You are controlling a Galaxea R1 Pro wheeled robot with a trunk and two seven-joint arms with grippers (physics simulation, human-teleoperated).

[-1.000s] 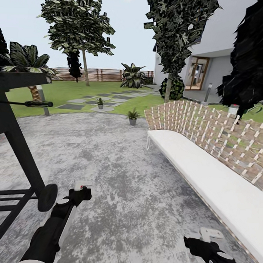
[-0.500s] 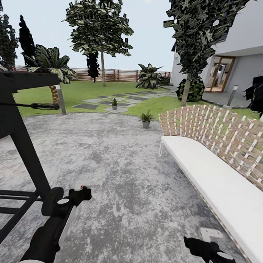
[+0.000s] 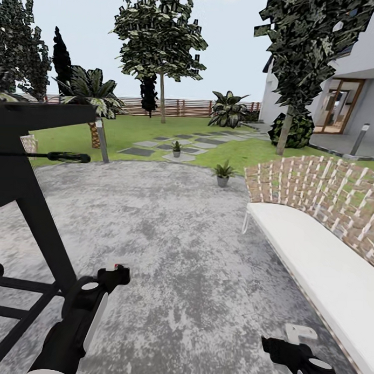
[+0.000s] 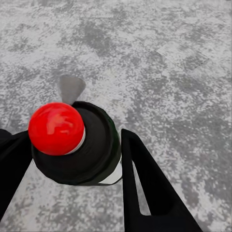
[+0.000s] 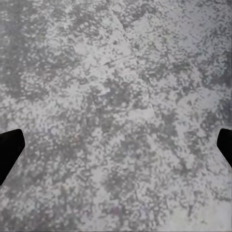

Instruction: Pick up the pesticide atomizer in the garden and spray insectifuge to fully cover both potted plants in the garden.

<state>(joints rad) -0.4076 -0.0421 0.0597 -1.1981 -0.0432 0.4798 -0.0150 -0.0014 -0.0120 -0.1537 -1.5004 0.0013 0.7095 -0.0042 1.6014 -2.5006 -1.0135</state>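
Left gripper (image 4: 72, 159) pinching pesticide atomizer (image 4: 77, 145), right gripper (image 5: 116, 145) spread above patio (image 3: 180, 235)

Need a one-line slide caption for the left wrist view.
Left gripper shut on the pesticide atomizer, red spot toward the camera, over the mottled grey patio paving.

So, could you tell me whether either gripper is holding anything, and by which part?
The left gripper clamps the pesticide atomizer around its dark body below the red spot; the right gripper is open, holding nothing.
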